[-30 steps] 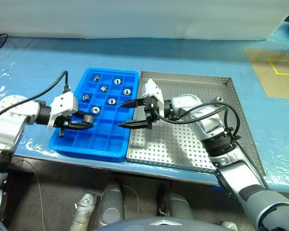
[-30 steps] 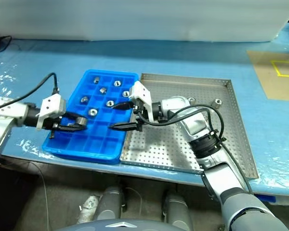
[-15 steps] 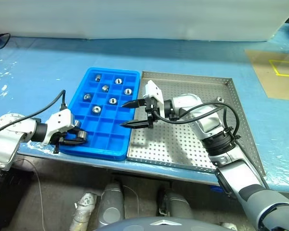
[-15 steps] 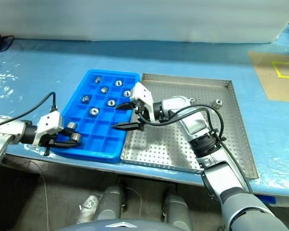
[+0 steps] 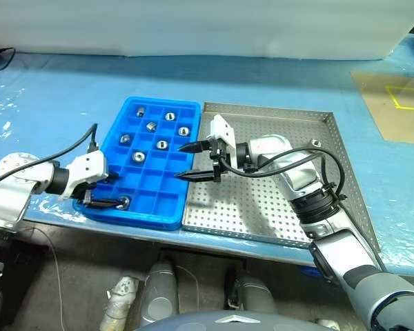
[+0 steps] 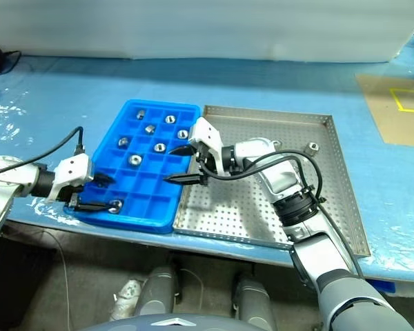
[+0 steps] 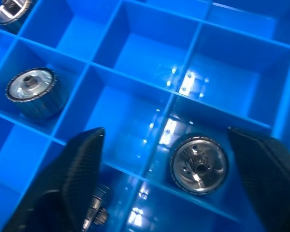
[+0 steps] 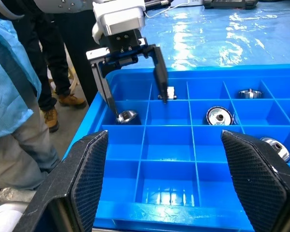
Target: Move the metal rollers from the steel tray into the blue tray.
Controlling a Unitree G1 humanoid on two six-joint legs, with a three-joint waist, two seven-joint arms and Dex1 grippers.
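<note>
Left gripper [image 5: 109,190] spread, lower left | roller [image 5: 123,203] dropped in blue tray [image 5: 167,215] | right gripper [image 5: 197,161] spread, empty | next: grab roller [image 5: 315,143] from steel tray [image 5: 345,172]

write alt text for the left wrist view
A small silvery metal roller lies loose in a square compartment of the bright blue plastic tray, between the left gripper's open black fingers. Another roller sits in a nearby compartment.
</note>
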